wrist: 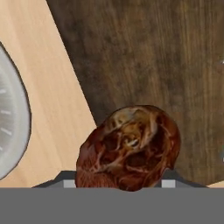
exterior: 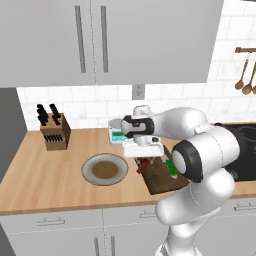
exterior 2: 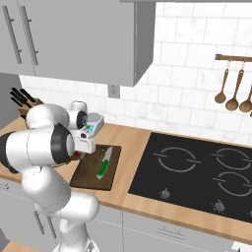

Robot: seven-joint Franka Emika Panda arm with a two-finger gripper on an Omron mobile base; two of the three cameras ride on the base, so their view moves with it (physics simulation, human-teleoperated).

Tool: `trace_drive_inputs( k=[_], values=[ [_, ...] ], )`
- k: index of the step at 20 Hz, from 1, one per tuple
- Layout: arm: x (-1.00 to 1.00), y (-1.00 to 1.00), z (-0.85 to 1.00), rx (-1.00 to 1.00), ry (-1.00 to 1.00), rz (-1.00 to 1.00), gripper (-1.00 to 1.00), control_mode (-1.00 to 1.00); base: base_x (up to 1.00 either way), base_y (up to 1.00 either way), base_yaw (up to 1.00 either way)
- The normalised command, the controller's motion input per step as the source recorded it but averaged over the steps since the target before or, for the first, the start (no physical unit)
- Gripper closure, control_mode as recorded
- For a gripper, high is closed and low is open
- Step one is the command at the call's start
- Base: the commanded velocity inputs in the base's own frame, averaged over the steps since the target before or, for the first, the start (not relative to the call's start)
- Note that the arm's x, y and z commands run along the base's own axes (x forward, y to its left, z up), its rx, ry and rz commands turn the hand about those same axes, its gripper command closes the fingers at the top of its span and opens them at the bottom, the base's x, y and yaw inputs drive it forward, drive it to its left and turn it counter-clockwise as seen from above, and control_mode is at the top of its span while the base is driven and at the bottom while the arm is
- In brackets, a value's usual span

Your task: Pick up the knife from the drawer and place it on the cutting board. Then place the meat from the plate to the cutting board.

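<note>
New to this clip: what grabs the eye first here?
The white arm bends low over the counter, its tool holding the reddish meat above the dark cutting board. The green-handled knife already lies on that board. Left of it, the grey-rimmed plate sits bare.

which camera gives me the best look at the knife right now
The right base view: the knife lies in full sight on the cutting board, green handle and blade both visible. The left base view shows its green handle but just part of the blade beside the arm.
</note>
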Motion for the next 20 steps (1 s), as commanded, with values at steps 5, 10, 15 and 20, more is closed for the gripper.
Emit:
trace_drive_inputs(
  k=[5, 10, 15, 20],
  values=[
    [0.00, -0.52, 0.00, 0.00, 0.01, 0.06, 1.00, -1.00, 0.00, 0.00, 0.00],
    [0.07, -0.38, 0.00, 0.00, 0.01, 0.02, 1.00, -1.00, 0.00, 0.00, 0.00],
    [0.13, -0.20, -0.03, 0.00, 0.00, 0.00, 1.00, -1.00, 0.00, 0.00, 0.00],
    [0.07, 0.00, -0.38, -0.06, 0.00, 0.03, 1.00, -1.00, 0.00, 0.00, 0.00]
  ],
)
